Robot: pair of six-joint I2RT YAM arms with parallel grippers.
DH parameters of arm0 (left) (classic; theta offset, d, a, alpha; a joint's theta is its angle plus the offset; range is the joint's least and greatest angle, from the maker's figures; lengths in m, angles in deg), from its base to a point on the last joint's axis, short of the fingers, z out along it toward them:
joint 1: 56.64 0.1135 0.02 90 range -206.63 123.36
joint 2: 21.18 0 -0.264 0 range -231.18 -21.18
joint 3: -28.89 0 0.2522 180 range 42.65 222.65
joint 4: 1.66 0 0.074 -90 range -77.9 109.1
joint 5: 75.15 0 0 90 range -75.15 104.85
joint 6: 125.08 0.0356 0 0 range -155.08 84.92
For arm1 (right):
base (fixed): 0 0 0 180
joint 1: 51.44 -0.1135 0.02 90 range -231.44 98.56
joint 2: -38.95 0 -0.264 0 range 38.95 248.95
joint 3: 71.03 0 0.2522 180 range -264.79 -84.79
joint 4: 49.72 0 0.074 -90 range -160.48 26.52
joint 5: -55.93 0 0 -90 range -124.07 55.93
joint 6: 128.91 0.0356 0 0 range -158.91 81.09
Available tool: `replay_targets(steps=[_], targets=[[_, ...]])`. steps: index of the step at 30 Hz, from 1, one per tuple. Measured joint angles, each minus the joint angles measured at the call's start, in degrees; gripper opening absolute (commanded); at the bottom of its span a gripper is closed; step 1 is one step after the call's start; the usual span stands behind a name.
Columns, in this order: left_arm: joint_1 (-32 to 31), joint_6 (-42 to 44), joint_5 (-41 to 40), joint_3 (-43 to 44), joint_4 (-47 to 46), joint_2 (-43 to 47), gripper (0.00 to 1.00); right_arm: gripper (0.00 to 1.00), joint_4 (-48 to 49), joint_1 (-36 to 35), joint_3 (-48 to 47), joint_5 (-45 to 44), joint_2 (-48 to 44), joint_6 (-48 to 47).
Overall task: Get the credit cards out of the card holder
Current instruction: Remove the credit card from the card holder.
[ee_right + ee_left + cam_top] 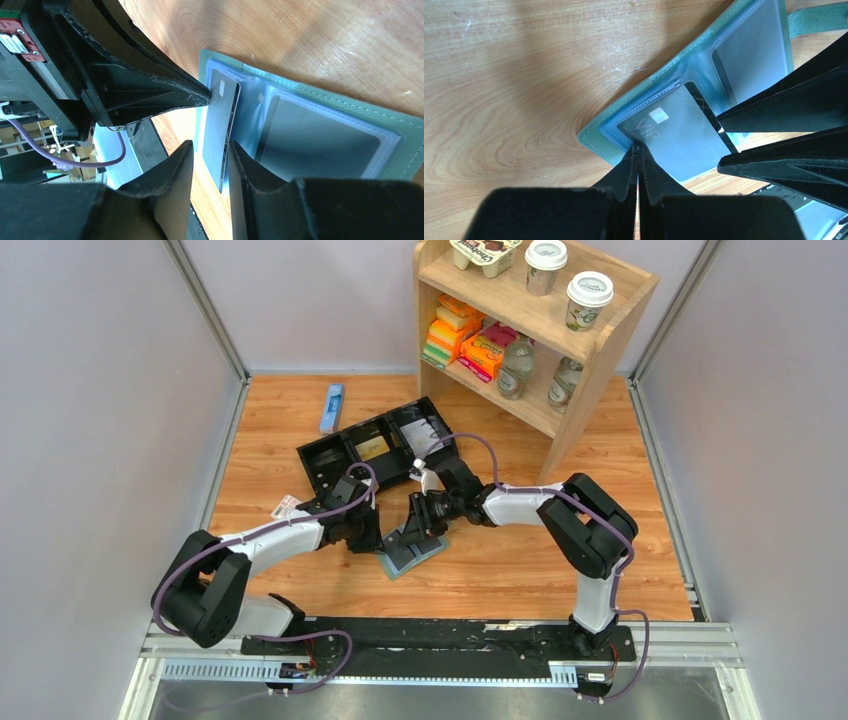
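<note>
The grey-green card holder [420, 558] lies open on the wooden table, pale blue pockets up. In the left wrist view a grey "VIP" card [674, 135] sticks partway out of the near pocket of the card holder [596, 137]. My left gripper [638, 146] is shut, its tips pressing at the pocket edge by the card's corner. My right gripper [210, 146] is open, with that card [220, 125] between its fingers. A second dark card [320, 140] sits in the other pocket. From above, the left gripper [375, 535] and right gripper [413, 535] meet over the holder.
A black three-compartment tray [380, 450] lies just behind the grippers. A pink-and-white packet [287, 507] lies just behind the left arm. A blue flat item [332, 407] lies at the back left. A wooden shelf [590, 350] with cups, bottles and packets stands at the back right.
</note>
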Motion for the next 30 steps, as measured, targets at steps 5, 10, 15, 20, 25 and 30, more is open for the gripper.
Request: replay_targets(steps=[5, 10, 15, 20, 25, 30], targets=[[-0.11, 0.00, -0.09, 0.00, 0.00, 0.00, 0.00, 0.32, 0.68, 0.17, -0.11, 1.07, 0.52, 0.68], [-0.46, 0.00, -0.24, 0.00, -0.04, -0.02, 0.00, 0.32, 1.11, 0.26, -1.73, 2.38, 3.93, 1.64], [-0.72, 0.00, -0.44, 0.02, -0.04, -0.02, 0.00, 0.32, 1.01, 0.33, -3.50, 3.58, 6.62, 2.23], [-0.74, 0.00, -0.59, 0.02, -0.07, -0.07, 0.00, 0.32, 1.42, 0.39, -3.69, 4.52, 6.71, 2.82], [-0.79, 0.00, -0.63, 0.02, -0.09, -0.07, 0.00, 0.30, 4.92, 1.18, -2.25, 6.12, 6.69, 4.44], [-1.25, 0.00, -0.42, 0.02, -0.94, -0.37, 0.00, 0.23, 8.55, 2.40, 0.83, 7.41, 6.40, 6.43]])
